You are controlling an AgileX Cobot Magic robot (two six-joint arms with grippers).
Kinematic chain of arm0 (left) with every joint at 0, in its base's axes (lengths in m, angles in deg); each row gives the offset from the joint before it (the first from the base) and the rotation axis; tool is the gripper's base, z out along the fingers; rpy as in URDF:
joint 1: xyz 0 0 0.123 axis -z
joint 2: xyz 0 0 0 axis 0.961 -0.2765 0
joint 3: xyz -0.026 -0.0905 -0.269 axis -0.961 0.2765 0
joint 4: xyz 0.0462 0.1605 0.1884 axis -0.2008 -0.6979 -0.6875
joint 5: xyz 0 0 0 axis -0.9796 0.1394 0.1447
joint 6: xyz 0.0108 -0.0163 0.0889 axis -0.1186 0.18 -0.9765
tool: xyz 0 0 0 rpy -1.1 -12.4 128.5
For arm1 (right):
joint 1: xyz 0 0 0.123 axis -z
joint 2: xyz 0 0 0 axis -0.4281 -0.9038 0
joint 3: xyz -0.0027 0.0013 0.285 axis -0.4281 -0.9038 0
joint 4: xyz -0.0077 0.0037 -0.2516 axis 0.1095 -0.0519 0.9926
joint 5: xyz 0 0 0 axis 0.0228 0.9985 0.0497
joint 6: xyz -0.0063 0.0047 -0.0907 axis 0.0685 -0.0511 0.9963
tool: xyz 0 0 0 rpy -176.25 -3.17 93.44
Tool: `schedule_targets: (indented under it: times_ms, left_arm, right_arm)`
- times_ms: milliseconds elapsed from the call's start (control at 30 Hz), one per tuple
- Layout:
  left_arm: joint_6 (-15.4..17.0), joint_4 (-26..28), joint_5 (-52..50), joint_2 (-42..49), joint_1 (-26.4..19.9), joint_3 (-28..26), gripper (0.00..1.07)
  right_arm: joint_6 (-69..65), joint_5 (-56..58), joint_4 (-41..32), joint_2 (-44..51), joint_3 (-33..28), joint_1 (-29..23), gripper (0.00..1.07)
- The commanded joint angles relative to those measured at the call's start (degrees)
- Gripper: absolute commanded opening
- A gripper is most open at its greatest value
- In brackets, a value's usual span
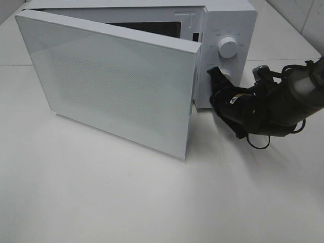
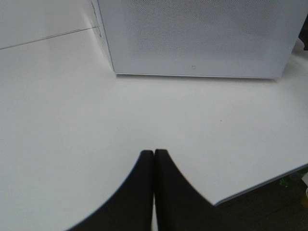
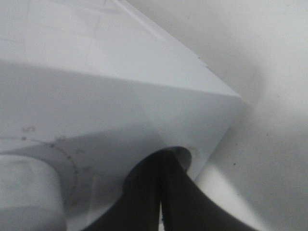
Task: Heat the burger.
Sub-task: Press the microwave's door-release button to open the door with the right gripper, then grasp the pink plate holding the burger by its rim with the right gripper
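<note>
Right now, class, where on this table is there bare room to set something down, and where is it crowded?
Free: the wide table in front of the open microwave door. Crowded: by the control panel, where the right gripper and its arm reach in.

High cam is looking down on microwave (image 1: 126,76) and bench (image 1: 101,202); left wrist is facing its door (image 2: 197,33) from low; right wrist is hugging the dial panel (image 3: 96,110).

Right gripper (image 3: 162,156), jaws together, tips at knob (image 3: 186,156), white microwave panel (image 3: 110,110)
</note>
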Motion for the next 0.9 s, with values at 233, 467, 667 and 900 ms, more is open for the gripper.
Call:
schedule_targets:
  times_ms: [233, 467, 667, 900]
  left_arm:
    - [0.29, 0.0, -0.86, 1.2, -0.17, 0.11, 0.0]
    - [0.29, 0.0, -0.86, 1.2, -0.17, 0.11, 0.0]
    - [0.29, 0.0, -0.86, 1.2, -0.17, 0.11, 0.0]
    - [0.29, 0.0, -0.86, 1.2, -0.17, 0.11, 0.0]
  right_arm:
    - [0.46, -8.14, 3.32, 2.86, 2.52, 1.09, 0.0]
    - [2.64, -8.19, 3.32, 7.45, -3.21, 0.97, 0.0]
    - [2.64, -8.31, 6.25, 10.66, -7.79, 0.97, 0.0]
    - [2.64, -8.37, 15.7, 14.84, -13.18, 0.97, 0.01]
